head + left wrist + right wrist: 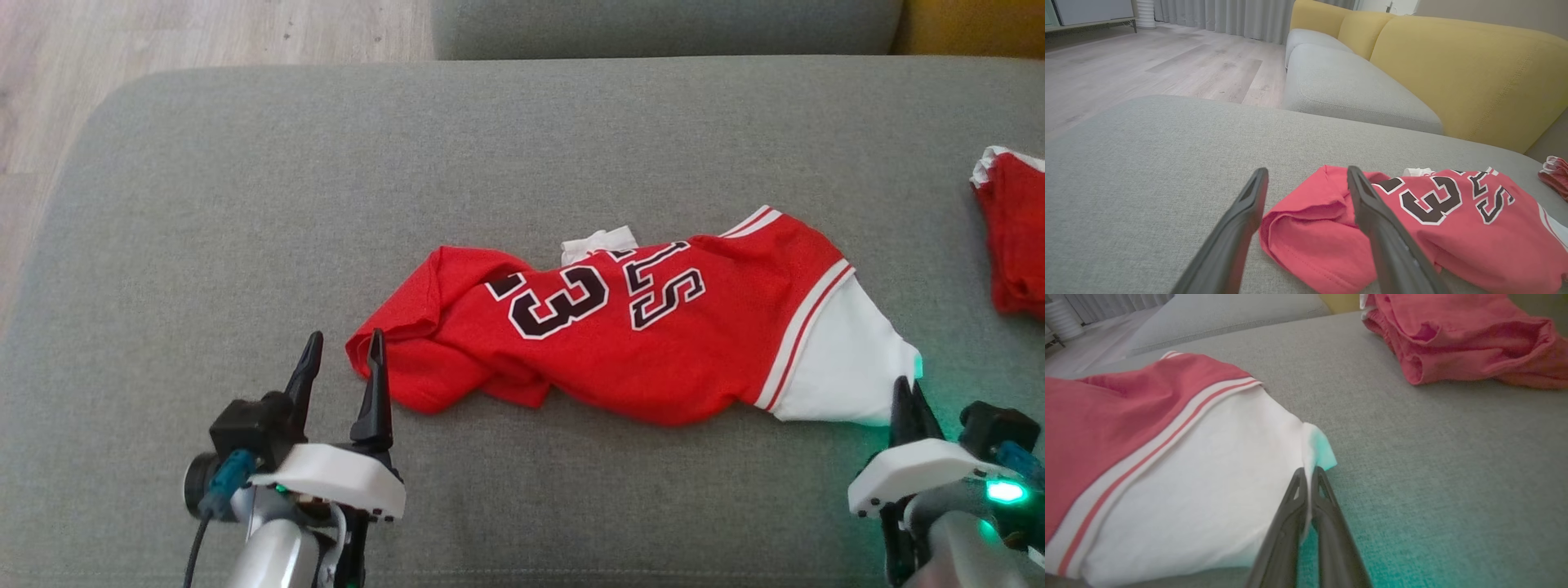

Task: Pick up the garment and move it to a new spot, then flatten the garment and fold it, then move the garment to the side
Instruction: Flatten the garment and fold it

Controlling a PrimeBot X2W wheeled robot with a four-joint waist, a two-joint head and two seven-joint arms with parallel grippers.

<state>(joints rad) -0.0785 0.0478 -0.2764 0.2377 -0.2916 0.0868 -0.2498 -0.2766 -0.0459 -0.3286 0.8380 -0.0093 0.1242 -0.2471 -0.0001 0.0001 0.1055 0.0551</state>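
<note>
The garment (pixel 637 327) lies rumpled in the middle of the cushion (pixel 245 204), a red jersey of thin, slack knit with black, white-edged numerals and a striped band where the white sleeve (pixel 1208 477) begins. Its hem end is bunched into soft rolls at 9 o'clock and the sleeve trails off toward 4 o'clock. The right gripper (pixel 909 384) sits at that 4 o'clock corner, jaws pinched together on the sleeve's edge. The left gripper (pixel 344 335) stands at 8 o'clock with its jaws wide apart, straddling the bunched hem but not closed on it.

By my reading the job is barely begun: one corner is gripped, while the jersey looks neither flattened nor folded, and the move aside is yet to come.

The cushion is coarse grey weave, rounded at its corners. At 3 o'clock lies a second red garment (pixel 1016 245), folded into a stack; beyond it, at 12 to 1 o'clock, a yellow backrest (pixel 1474 73), and at 10 o'clock pale wood floor (pixel 163 33)
</note>
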